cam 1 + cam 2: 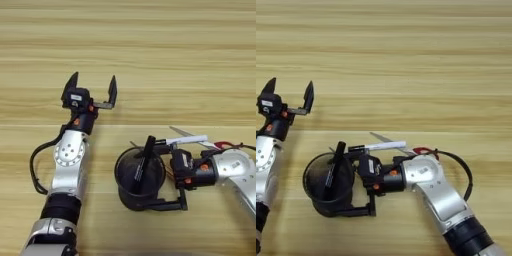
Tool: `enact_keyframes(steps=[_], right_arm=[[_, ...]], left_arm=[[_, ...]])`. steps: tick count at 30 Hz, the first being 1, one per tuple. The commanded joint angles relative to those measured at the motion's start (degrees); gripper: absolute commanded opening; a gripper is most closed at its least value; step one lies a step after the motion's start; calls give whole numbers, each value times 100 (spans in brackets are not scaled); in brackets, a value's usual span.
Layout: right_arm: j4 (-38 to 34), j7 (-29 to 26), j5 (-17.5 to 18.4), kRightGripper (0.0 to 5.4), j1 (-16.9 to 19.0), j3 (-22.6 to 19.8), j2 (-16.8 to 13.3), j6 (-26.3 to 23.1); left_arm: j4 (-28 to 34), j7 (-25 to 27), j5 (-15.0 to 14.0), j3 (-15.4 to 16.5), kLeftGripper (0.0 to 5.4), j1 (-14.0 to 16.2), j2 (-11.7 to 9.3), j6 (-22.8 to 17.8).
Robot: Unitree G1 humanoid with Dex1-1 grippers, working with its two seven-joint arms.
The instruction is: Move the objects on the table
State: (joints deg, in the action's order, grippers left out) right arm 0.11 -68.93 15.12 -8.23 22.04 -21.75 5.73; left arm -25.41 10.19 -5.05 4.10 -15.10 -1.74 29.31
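With the right end effector [165,175] clamped around the pen cup [140,180], lift slowly and level; the left end effector [90,92] idles open.

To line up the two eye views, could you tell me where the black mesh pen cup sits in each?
Left eye view: black mesh pen cup is low, just right of centre.
Right eye view: it is low left.
Shared landmark: the white pen just above and to the right of the cup in both.
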Motion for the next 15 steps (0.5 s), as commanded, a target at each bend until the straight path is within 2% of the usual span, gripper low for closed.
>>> enact_keyframes(steps=[1, 7, 15], right_arm=[[-103, 97, 288, 483, -286, -492, -193, -182], [-67, 160, 574, 483, -465, -1026, -387, -363], [132, 207, 679, 483, -576, -1488, -625, -481]], left_arm=[[-48, 19, -6, -29, 540, -54, -2, 12], [-82, 47, -20, -18, 540, -68, -20, 27], [-118, 104, -20, -25, 540, -92, -61, 44]])
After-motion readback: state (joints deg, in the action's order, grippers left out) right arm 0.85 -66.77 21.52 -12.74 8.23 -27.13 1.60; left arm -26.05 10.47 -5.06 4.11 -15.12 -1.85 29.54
